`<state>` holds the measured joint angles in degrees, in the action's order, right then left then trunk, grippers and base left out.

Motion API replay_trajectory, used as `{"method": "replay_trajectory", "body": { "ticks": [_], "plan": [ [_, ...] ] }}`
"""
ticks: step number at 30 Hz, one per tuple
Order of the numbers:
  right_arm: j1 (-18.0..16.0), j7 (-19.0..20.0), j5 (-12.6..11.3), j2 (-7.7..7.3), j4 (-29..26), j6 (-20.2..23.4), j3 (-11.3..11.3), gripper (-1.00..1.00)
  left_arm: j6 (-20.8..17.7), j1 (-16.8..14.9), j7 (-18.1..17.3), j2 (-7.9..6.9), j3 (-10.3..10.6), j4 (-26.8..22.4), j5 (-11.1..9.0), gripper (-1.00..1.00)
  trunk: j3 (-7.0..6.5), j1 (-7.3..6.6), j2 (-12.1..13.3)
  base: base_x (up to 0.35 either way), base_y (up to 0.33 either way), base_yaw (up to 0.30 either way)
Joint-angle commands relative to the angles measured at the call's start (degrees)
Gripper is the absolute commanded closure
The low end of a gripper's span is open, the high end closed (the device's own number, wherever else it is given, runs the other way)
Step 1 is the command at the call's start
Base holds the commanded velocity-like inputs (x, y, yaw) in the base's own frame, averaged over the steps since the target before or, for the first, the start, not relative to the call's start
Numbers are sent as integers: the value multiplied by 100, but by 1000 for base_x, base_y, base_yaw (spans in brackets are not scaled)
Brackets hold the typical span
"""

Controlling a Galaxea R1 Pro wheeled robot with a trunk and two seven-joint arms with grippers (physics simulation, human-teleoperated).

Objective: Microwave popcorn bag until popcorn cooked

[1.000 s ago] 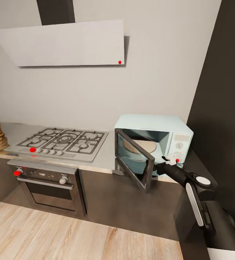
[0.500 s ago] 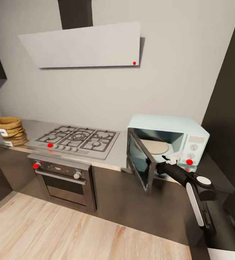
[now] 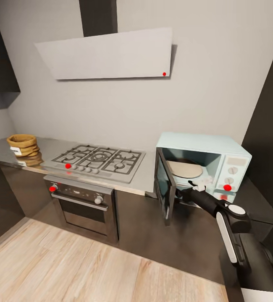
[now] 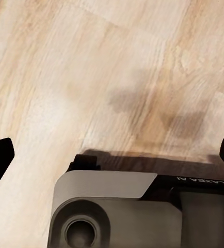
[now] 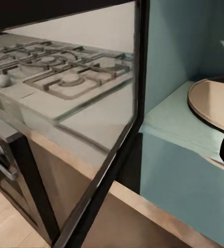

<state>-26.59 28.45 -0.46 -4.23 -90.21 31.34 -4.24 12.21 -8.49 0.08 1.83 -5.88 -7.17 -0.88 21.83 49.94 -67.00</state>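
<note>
Arm outstretched at microwave door

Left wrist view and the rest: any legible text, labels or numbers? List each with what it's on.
"AI": pale, upside-down letter fragments on the dark robot base, cut off at the frame edge; the rest is unreadable.
White label on the popcorn bag: too small to read.
Microwave control panel: display and knobs visible, markings too blurred to read.
Stove and oven fronts: red dots, no legible text.
</note>
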Motion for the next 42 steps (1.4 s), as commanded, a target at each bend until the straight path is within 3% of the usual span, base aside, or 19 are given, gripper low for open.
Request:
{"method": "replay_trajectory", "body": {
  "ticks": [1,42],
  "plan": [
    [-5,29,-16,1,-6,35,-7,-100,19,-4,1,2,-27,5,-9,-100,6,0,-4,0,0,14],
    [-5,29,-30,1,-10,39,-42,-100,19,-4,2,10,-18,5,-8,-100,16,0,-4,-26,13,95]
  ]
}}
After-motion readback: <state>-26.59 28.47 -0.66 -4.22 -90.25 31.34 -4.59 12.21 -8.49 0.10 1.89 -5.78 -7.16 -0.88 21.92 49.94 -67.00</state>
